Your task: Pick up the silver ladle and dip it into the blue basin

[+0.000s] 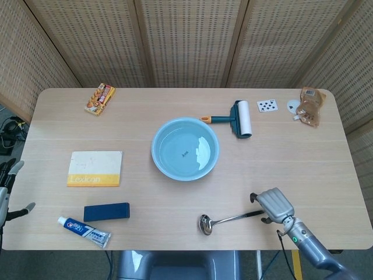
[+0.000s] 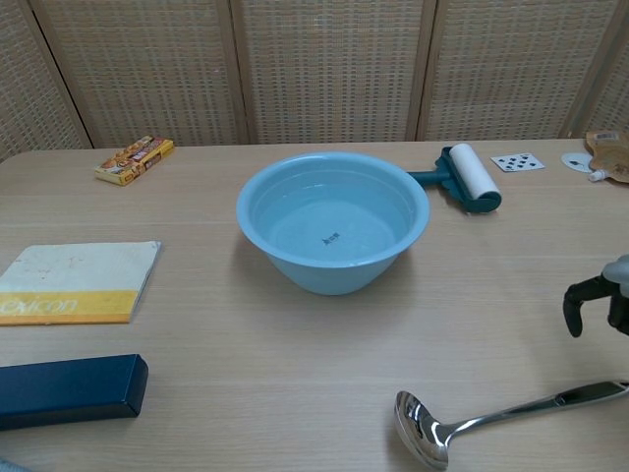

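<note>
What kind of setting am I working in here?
Probably a staged test area, not a real kitchen: a light wooden table ringed by woven screens, with unrelated items scattered on it, like a lint roller, a toothpaste tube and a playing card.
</note>
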